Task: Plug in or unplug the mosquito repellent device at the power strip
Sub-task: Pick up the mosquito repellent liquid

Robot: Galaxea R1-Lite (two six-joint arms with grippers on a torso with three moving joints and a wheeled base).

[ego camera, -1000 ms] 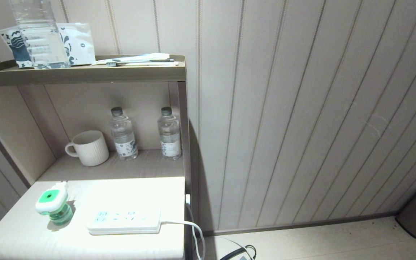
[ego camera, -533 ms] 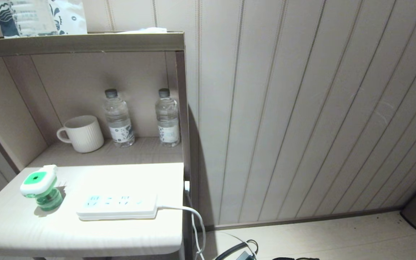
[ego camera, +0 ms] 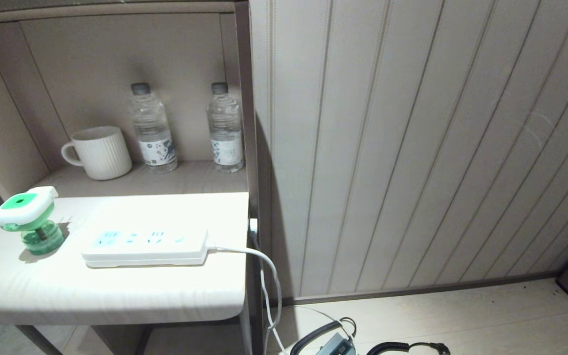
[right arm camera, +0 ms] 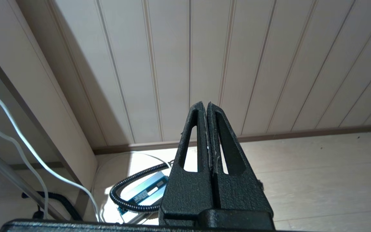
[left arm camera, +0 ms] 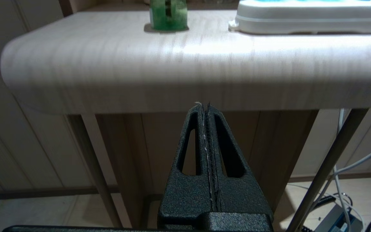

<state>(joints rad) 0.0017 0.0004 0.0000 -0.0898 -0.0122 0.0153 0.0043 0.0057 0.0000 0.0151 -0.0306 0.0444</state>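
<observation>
Two grippers, left [left arm camera: 206, 106] and right [right arm camera: 206, 104], hang below counter [ego camera: 116, 296] height, fingers pressed together and empty. Mosquito repellent device [ego camera: 28, 222] stands unplugged near the counter's left edge, beside power strip [ego camera: 146, 246]; its top-heavy head risks tipping under a careless approach.

The tabletop [ego camera: 116, 291] is bare along its near edge and at its right near corner. The mosquito repellent device [ego camera: 30, 222] stands upright at the far left, the power strip [ego camera: 146, 246] just right of it with a narrow gap between. Behind, a mug [ego camera: 97, 152] and two water bottles [ego camera: 152, 129] crowd the recessed shelf, with a side panel [ego camera: 245, 98] walling its right.
</observation>
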